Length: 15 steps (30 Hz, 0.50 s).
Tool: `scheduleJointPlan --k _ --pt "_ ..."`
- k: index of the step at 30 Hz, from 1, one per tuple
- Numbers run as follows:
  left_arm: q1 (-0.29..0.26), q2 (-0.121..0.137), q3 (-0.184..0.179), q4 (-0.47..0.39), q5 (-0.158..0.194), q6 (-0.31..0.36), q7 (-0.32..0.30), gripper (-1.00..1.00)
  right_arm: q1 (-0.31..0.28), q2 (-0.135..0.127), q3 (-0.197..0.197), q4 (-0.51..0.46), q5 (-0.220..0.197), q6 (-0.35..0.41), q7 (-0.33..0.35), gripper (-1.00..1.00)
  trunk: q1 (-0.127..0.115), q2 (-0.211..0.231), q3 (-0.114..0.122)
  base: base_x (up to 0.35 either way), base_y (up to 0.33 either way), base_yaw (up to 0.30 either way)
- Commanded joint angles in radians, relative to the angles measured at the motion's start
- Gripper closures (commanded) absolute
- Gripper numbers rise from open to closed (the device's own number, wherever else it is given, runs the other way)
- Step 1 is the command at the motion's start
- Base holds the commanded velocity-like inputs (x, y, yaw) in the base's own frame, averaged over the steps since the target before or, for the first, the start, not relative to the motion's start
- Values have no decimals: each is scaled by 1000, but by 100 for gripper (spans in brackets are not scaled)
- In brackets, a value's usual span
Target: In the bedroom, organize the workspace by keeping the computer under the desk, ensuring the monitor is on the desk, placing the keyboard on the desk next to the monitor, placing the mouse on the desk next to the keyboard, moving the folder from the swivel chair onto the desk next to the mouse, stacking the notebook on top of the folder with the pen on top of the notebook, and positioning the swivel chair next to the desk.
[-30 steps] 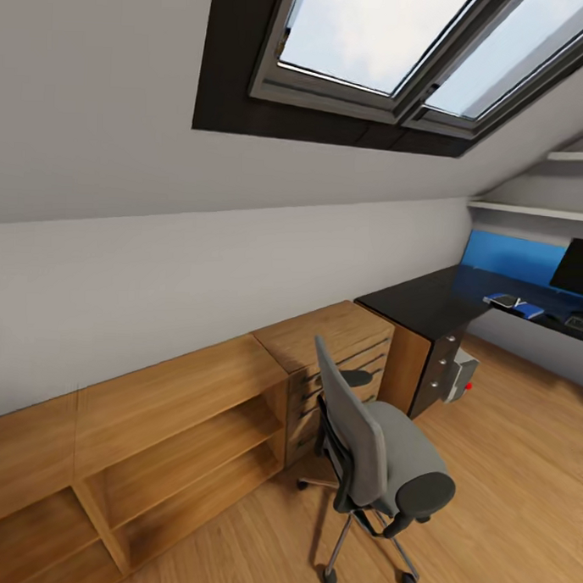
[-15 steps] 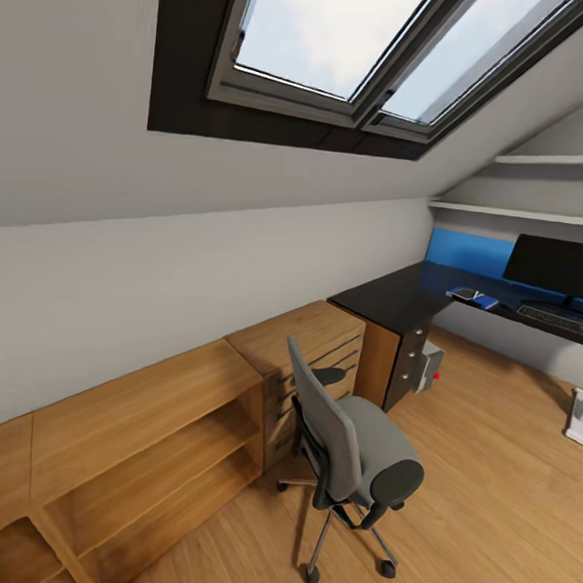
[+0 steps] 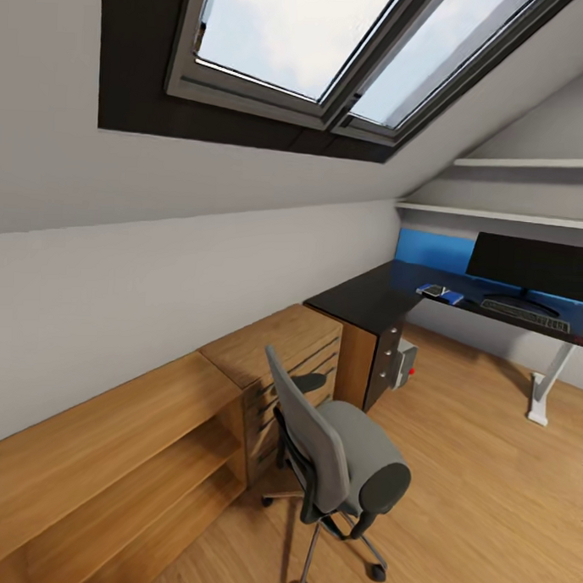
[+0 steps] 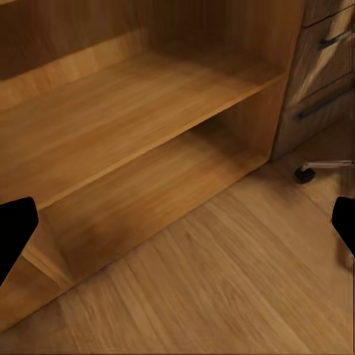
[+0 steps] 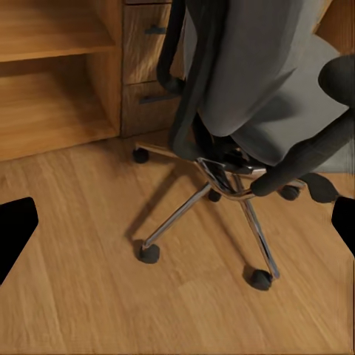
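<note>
An attic bedroom under a skylight (image 3: 286,37): sloped white walls meet a light wood floor (image 3: 487,470), with a low wooden shelf unit (image 3: 106,453) along the wall and a drawer cabinet (image 3: 280,359) at its end. Beyond the cabinet the black counter (image 3: 367,299) runs into the corner and along the far wall, its right end cut off by the frame edge. The chair (image 3: 339,459) stands on the floor in front of the cabinet, well apart from the counter's work area, its seat empty. On the counter the monitor (image 3: 534,266) stands upright, its right part cut off; the keyboard (image 3: 525,314) lies just in front of it. To the left of the keyboard lies the blue folder (image 3: 442,294) with something small and dark on top, too small to identify; mouse and pen cannot be made out. The computer (image 3: 401,364) sits on the floor under the counter, largely hidden by the drawer block (image 3: 382,363), a red light on its front. The left hand (image 4: 177,225) hangs over the floor before the shelf unit, fingers spread wide at the frame edges, holding nothing. The right hand (image 5: 177,225) hovers near the chair's chrome base, equally wide apart and empty.
</note>
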State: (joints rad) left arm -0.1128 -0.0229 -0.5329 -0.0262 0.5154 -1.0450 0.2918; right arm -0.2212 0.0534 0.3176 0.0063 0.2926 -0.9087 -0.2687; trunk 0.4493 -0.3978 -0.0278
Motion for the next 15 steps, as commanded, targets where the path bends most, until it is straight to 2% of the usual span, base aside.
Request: scheduleJointPlan --k 1,7,15 --pt "-1 0 -9 0 5 -2 6 -100 -1 0 3 1 8 -1 -10 -100 1 -2 -2 24 17 -232" --pt "-1 0 -9 0 5 -2 5 -100 -1 0 3 1 8 -1 -10 -100 1 -2 3 34 47 -232" --pt "-1 0 -9 0 5 -2 4 -100 -1 0 3 1 8 -1 -10 -100 1 -2 9 132 173 -232"
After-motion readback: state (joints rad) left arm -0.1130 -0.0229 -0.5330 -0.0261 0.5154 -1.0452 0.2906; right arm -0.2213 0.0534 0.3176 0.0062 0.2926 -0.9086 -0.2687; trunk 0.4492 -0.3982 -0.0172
